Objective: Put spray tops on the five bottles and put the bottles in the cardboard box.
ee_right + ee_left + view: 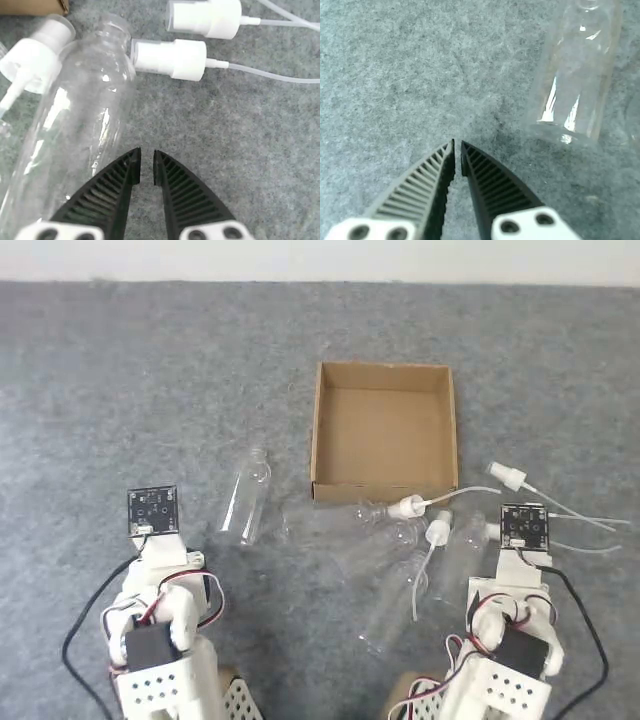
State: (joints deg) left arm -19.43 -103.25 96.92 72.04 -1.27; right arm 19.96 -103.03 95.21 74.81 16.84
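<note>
Right wrist view, right pincer beside clear bottle (lying flat)

My tool: tips almost meeting, gripping nothing.
Bottle: clear, lying on its side, apart from my tool.
Bench: grey, fuzzy, under both.

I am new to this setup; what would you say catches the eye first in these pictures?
The open brown cardboard box, empty, sits mid-table on the grey felt surface and draws the eye first. On its near side and to its right lies a jumble of clear plastic bottles and white spray tops with long thin tubes. One more clear bottle lies apart, to the box's left.
</note>
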